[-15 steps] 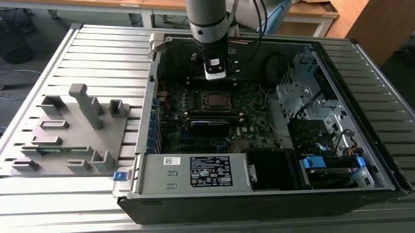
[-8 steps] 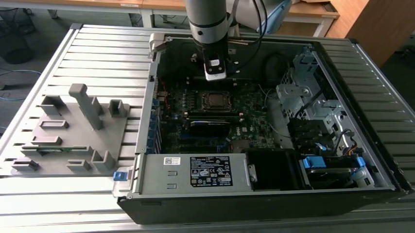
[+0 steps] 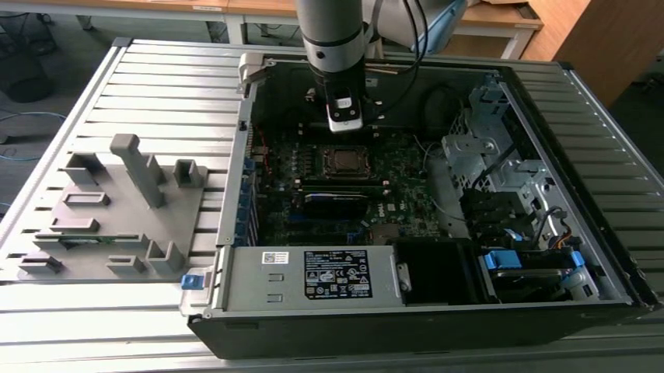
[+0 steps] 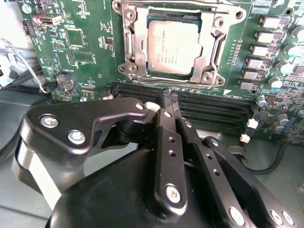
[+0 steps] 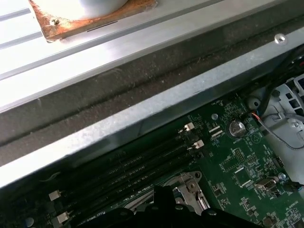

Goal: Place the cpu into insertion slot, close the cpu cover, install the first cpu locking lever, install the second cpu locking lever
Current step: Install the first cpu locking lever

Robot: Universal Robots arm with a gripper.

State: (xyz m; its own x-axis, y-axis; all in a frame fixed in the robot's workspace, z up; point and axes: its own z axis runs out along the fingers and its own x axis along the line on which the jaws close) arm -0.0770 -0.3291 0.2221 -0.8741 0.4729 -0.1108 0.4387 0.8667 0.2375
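Nearest in the second wrist view, the claw (image 4: 168, 96): both black fingers pressed together at the tips, gripping nothing. Held low above the long black memory slots (image 4: 209, 107), just beside the socket and not over it, probably to leave the socket free to view and to reach.

Just beyond the tips, the cpu (image 4: 172, 47), already lying flat inside the insertion slot (image 4: 201, 52), silvery top upward, square to the rim. Placed this way, probably, because the chip can seat in the socket only when level. Around it, the cpu cover (image 4: 219, 45), a silvery frame with its window over the chip; seemingly lowered, though hard to judge whether fully pressed down. Not possible to tell from here whether any locking lever is hooked.

Farther out, the green circuit board (image 4: 76, 57) with small parts on every side of the socket.

In the exterior view, the arm reaching down into the open computer case (image 3: 436, 311), lying on its side on the slatted counter (image 3: 155, 70). At the exterior view's left, well apart, a grey fixture (image 3: 114, 210) with upright posts.
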